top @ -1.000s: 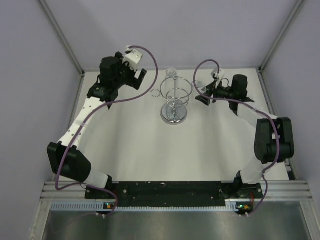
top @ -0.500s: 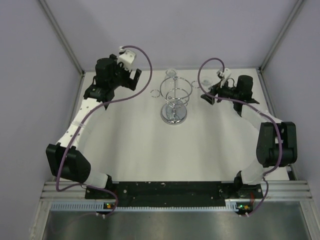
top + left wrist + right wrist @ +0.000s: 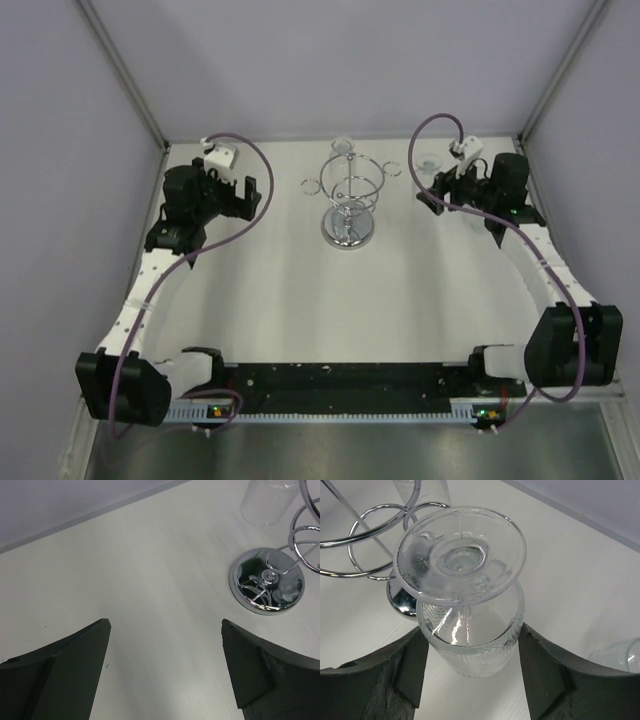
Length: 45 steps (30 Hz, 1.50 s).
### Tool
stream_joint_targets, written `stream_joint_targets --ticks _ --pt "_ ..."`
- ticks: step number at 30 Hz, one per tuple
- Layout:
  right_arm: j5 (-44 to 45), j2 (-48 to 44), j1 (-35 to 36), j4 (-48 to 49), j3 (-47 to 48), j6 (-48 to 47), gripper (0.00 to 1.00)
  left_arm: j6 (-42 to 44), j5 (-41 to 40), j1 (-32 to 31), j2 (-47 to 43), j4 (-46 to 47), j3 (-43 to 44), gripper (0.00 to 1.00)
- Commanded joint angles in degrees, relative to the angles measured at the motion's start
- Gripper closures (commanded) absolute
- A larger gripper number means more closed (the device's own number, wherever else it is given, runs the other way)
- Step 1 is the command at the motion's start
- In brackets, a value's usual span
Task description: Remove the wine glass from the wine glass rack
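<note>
1. Drawn back since a second ago: left gripper [image 3: 240, 195] leftward from the wine glass rack [image 3: 348, 200]; right gripper [image 3: 470, 637] further right, carrying the wine glass [image 3: 460, 560].
2. Right gripper: partway closed on the bowl, both fingers [image 3: 410, 670] pressed against its sides; foot facing the wrist camera; glass off the rack, to its right.
3. Left gripper: spread wide, holding nothing, over bare white table [image 3: 150, 555].
4. Wine glass: clear, ribbed bowl, short stem, flat round foot.
5. Rack: shiny chrome wire, large rings, mirrored round base; second clear glass [image 3: 265, 500] at its far side.
</note>
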Motion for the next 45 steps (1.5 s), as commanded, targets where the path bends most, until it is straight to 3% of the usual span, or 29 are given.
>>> stream_joint_targets --ticks 1,6,19,25,29,31,36,37,41,45 --pt "3.5 -8.4 -0.3 -5.1 0.2 -0.7 1.0 -2.9 3.2 0.0 -3.6 3.3 -5.1 0.03" --pt "3.7 -12.1 -0.4 -9.5 -0.3 -1.5 1.0 -5.0 5.6 0.2 -9.4 2.8 -6.1 0.03" --pt "2.7 -21.2 0.7 -14.7 -4.2 0.9 1.0 -0.9 6.1 0.4 -19.7 -4.1 -7.4 0.03" --pt "3.9 -28.4 5.0 -19.5 -6.8 2.0 1.0 0.3 5.4 0.5 -29.1 -13.6 -9.5 0.03" --pt "2.5 -29.7 9.1 -23.5 -5.5 4.3 1.0 11.6 17.4 0.4 -32.8 -21.8 -8.7 0.05" --pt "1.5 -29.1 11.8 -25.8 -4.5 4.8 1.0 12.5 19.9 0.4 -33.4 -23.0 -8.7 0.07" --pt "-0.4 -25.2 21.4 -30.5 -0.2 5.0 1.0 15.1 21.3 0.4 -33.8 -23.0 -8.7 0.09" --pt "-1.5 -24.0 22.9 -31.2 1.2 5.4 1.0 15.1 25.8 -0.9 -33.8 -14.4 -11.1 0.18" --pt "-7.2 -17.5 27.0 -35.0 7.2 5.9 1.0 16.2 26.5 -2.2 -34.2 -10.6 -10.8 0.21" --pt "-13.4 -10.2 29.5 -38.6 13.9 7.0 1.0 21.9 24.6 -12.1 -30.2 -4.9 -8.0 0.28"
